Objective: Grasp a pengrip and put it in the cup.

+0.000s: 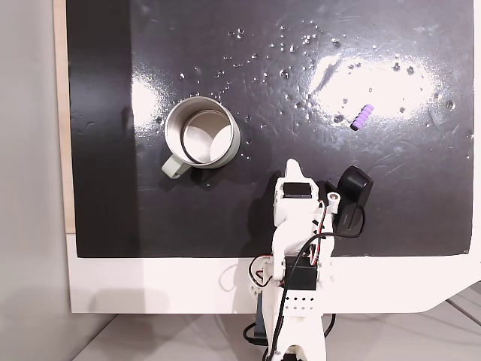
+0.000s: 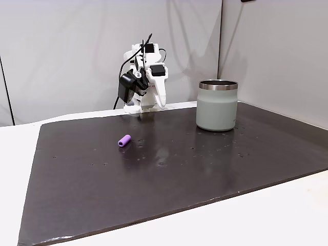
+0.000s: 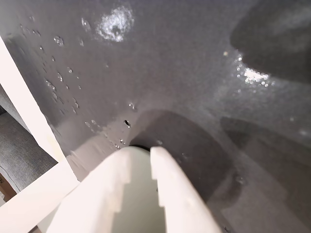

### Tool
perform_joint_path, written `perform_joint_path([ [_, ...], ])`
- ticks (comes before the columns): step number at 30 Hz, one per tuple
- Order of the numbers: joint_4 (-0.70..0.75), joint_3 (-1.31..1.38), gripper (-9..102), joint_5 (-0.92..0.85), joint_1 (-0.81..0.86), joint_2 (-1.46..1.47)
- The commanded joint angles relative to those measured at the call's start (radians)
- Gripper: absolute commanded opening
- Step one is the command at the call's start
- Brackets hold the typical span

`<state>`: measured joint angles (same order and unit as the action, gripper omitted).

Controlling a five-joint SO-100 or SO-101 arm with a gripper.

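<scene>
The pengrip (image 1: 361, 116) is a small purple ribbed cylinder lying on the black mat at the upper right of a fixed view, and it lies left of centre (image 2: 124, 140) in the other. The cup (image 1: 234, 143), pale grey-green with a shiny metal inside, stands upright left of the arm, its handle toward the near left; nothing shows inside it. It stands at the right (image 2: 217, 107) in the side-on fixed view. My gripper (image 1: 294, 165) (image 2: 161, 102) is folded back at the arm's base, pointing down at the mat, far from both. In the wrist view its white fingertips (image 3: 146, 151) are together with nothing between them.
The black mat (image 1: 113, 210) covers most of the white table (image 1: 150, 286) and carries shiny specks and glare. A black camera module (image 1: 353, 197) hangs on the arm's right side. Grey walls rise behind the table.
</scene>
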<state>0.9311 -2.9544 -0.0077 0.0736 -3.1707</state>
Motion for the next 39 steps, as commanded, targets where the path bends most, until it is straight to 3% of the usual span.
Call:
perform_joint_path([
  [1, -0.026, 0.005, 0, -0.008, -0.009, -0.008],
  [13, -0.026, 0.032, 0, -0.009, 0.011, -0.008],
  [26, -0.021, 0.442, 0, -0.028, 0.037, 0.012],
  [34, -0.152, 0.790, 0, -0.032, 0.173, 0.377],
  [39, -0.161, 1.065, 0, -0.035, 0.207, 0.658],
])
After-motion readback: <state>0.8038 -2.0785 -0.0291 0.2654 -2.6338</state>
